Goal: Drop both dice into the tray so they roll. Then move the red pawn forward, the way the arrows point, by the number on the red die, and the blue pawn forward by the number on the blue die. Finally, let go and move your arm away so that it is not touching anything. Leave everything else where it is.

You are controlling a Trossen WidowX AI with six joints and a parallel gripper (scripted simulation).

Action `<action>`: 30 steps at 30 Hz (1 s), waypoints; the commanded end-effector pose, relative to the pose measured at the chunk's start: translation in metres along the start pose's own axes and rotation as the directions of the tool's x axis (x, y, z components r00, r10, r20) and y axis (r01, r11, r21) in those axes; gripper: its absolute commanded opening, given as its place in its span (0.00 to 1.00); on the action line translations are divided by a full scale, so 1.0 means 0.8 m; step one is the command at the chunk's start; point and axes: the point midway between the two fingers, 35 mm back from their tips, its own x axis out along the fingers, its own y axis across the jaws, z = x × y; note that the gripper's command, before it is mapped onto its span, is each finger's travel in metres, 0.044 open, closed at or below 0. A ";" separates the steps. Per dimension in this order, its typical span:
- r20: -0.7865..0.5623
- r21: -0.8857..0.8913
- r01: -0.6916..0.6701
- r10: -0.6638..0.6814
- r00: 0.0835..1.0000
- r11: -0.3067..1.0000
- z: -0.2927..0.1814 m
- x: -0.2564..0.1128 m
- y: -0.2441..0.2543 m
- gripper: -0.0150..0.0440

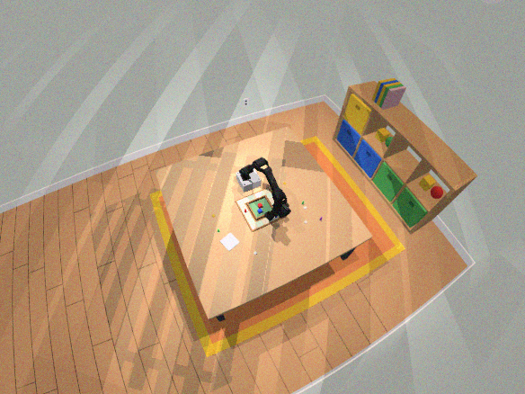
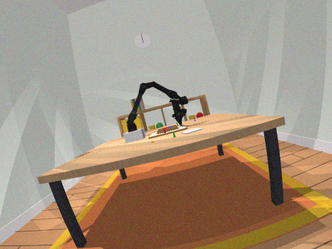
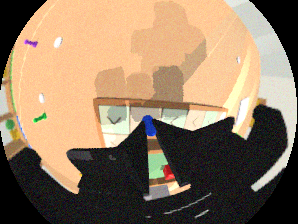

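Observation:
My gripper [image 2: 181, 125] [image 3: 148, 123] points down at the far row of the board [image 1: 248, 218] [image 3: 114, 114], its fingers nearly together around the blue pawn [image 3: 149, 127]. The pawn appears upright on the board; the arm hides it in the top view. The red pawn [image 1: 245, 210] [image 2: 164, 130] stands on the board's opposite side. The red die [image 1: 260, 205] [image 3: 169, 172] and blue die [image 1: 260, 210] lie in the green-floored tray at the board's middle. Their numbers are too small to read.
A grey-white box [image 1: 248, 182] [image 2: 135, 136] stands at the arm's base. A white card [image 1: 229, 241] [image 2: 191, 131] lies beside the board. Green pawns [image 1: 218, 230] [image 2: 174, 134] [image 3: 40, 118], a purple pawn [image 1: 321, 219] [image 3: 31, 43] and small white discs [image 3: 58, 42] are scattered around on the table.

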 end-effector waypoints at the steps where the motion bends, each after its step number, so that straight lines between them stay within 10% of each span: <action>1: 0.001 0.003 0.000 0.000 1.000 1.000 0.000 0.001 0.000 0.27; 30: 0.002 0.003 0.000 0.000 1.000 1.000 0.009 -0.158 -0.002 0.25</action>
